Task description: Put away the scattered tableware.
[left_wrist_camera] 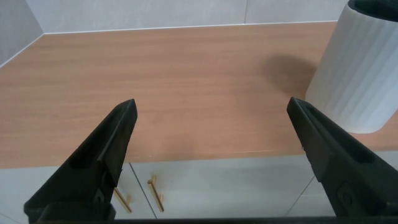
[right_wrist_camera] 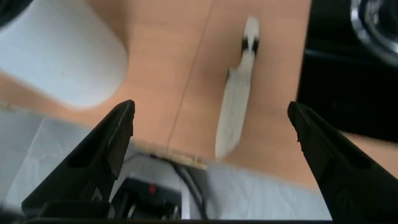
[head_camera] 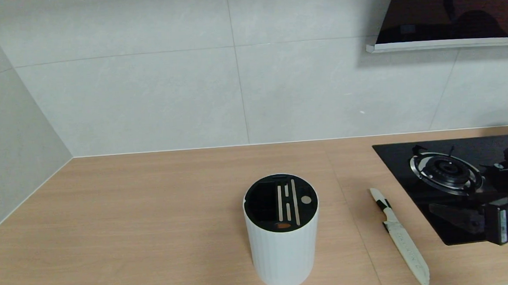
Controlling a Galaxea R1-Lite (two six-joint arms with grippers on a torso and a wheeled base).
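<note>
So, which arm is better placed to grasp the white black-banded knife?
Right: its open jaws hang near the white knife, over the black stove's edge; the left jaws are beyond the white ribbed holder.

Pale grey tiled wall (head_camera: 146,78), light wood countertop (head_camera: 131,209), black gas hob (head_camera: 439,187), dark range hood (head_camera: 447,15) above

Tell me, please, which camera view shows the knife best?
Head view: the knife lies full-length between holder and hob. The right wrist view sees the knife from above; the left wrist view faces bare countertop.
</note>
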